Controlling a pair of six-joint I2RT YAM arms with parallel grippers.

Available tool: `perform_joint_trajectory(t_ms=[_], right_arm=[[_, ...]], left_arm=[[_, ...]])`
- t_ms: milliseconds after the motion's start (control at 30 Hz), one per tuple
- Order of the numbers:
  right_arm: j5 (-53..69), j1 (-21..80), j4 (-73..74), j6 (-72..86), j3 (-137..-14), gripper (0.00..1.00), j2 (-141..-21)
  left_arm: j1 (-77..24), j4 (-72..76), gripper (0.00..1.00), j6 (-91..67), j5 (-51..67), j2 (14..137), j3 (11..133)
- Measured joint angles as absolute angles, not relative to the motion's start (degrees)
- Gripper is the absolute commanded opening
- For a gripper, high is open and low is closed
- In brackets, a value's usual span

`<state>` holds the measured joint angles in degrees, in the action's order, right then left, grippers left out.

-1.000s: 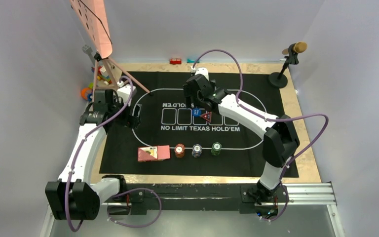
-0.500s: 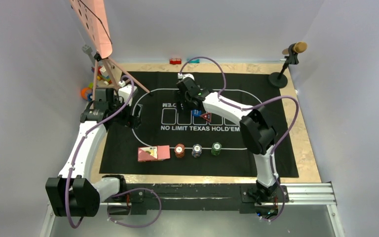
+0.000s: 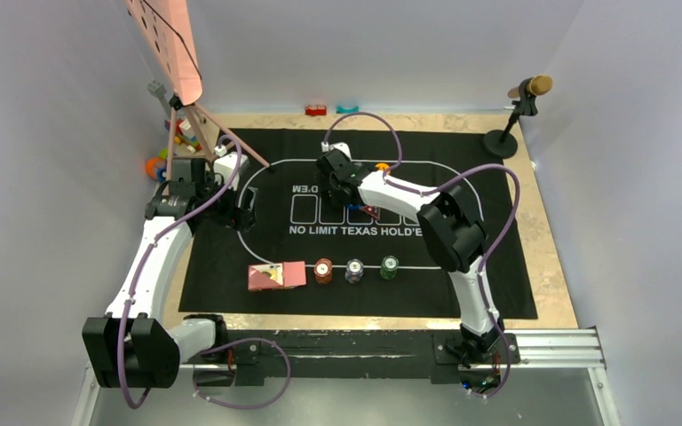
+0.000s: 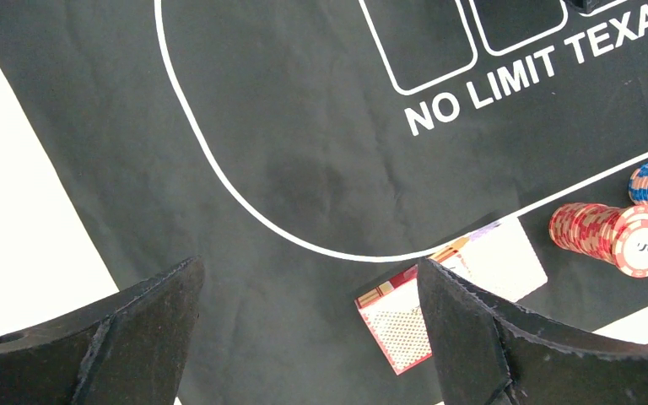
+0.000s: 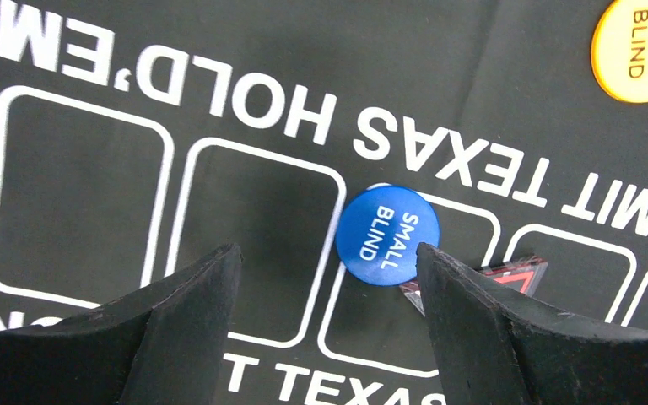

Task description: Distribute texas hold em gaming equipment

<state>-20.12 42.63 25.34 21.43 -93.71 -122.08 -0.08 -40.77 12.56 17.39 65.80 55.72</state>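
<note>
The blue "SMALL BLIND" disc (image 5: 388, 234) lies flat on the mat's card boxes, with a red triangular piece (image 5: 515, 274) beside it. My right gripper (image 5: 327, 249) hangs open just short of the disc, nothing between its fingers. The orange "BIG BLIND" disc (image 5: 639, 46) lies farther back; from above the orange disc (image 3: 382, 166) shows behind the right gripper (image 3: 337, 188). Pinkish-red-backed cards (image 3: 276, 276) and red (image 3: 322, 270), blue (image 3: 353, 270) and green (image 3: 390, 266) chip stacks sit in the near row. My left gripper (image 4: 310, 263) is open above bare mat, the cards (image 4: 401, 325) partly behind its right finger.
The black mat (image 3: 497, 266) covers most of the wooden table. A pink stand on a tripod (image 3: 182, 89) and toy blocks (image 3: 164, 155) crowd the back left. A small microphone stand (image 3: 517, 115) is at the back right. Small red (image 3: 316, 110) and teal (image 3: 348, 108) blocks lie behind the mat.
My right gripper has swung left and nearer over the card boxes, its jaws narrowing a little; the orange disc now shows behind it. The left arm has not moved.
</note>
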Motion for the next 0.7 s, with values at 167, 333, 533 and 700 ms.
perform_joint_trajectory(t_ms=[167,333,533,700], right_arm=[[-22.04,42.41,25.23,21.61,-91.18,0.81,-122.08],[-21.78,41.17,24.47,22.0,-88.62,0.8,-121.4],[-20.64,39.9,23.29,21.8,-87.61,0.73,-120.79],[-18.61,39.83,22.15,21.5,-87.5,0.58,-120.79]], left_arm=[[-0.08,-40.82,1.0,12.56,17.8,65.8,55.72],[-0.08,-40.82,1.0,12.56,17.85,65.8,55.72],[-0.08,-40.8,1.0,12.53,17.85,65.8,55.72],[-0.08,-40.8,1.0,12.45,17.82,65.8,55.72]])
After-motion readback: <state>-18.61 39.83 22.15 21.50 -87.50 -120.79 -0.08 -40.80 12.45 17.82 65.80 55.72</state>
